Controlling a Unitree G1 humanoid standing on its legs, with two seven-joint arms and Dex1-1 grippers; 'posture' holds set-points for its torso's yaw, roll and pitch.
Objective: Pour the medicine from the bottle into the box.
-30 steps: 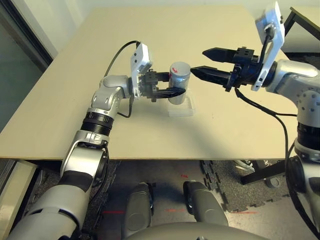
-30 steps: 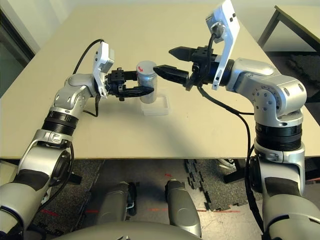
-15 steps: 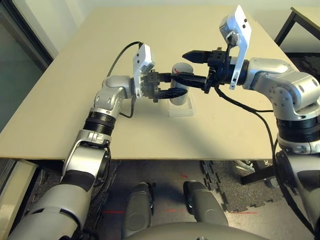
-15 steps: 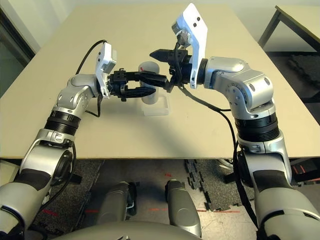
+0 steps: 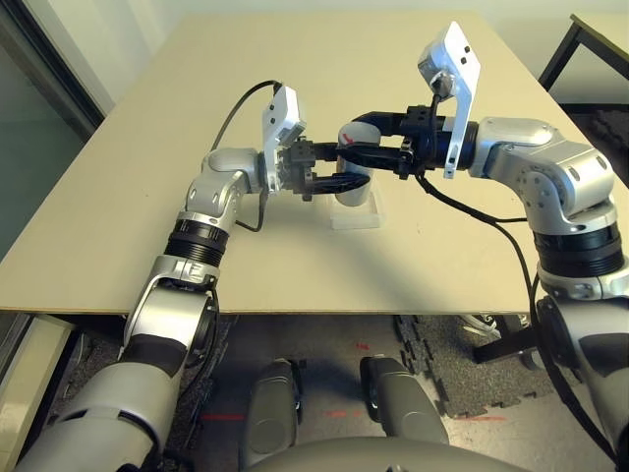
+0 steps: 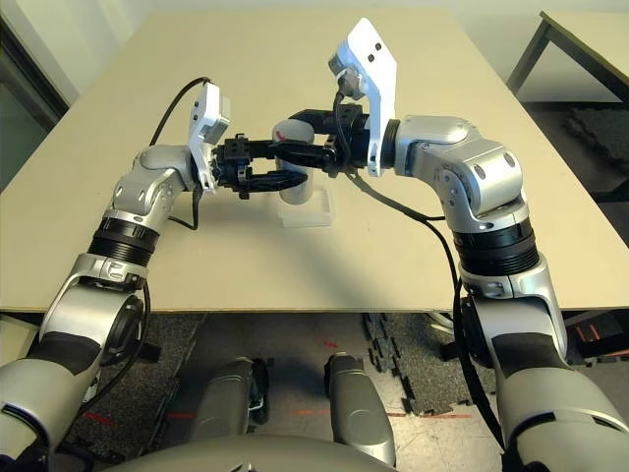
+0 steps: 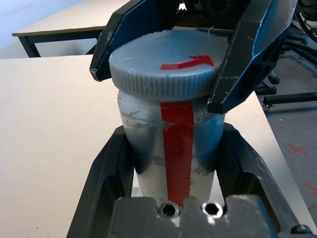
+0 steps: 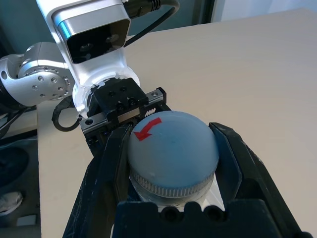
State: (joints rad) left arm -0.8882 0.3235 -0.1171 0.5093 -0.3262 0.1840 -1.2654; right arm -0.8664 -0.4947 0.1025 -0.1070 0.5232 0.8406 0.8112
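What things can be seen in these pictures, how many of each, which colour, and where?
bottle: one, white-grey with red stripe, upright over the box, held at its body.
cap: one, grey with red arrow, on the bottle's top.
box: one, clear, on the table under the bottle.
table: one, beige.
left gripper: one, black, shut on the bottle's body.
right gripper: one, black, fingers either side of the cap.

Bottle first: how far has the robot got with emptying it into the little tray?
Early. The left pincer holds the bottle upright over the clear tray. The right pincer is closed around the cap, which is on. Uncapping and pouring remain.
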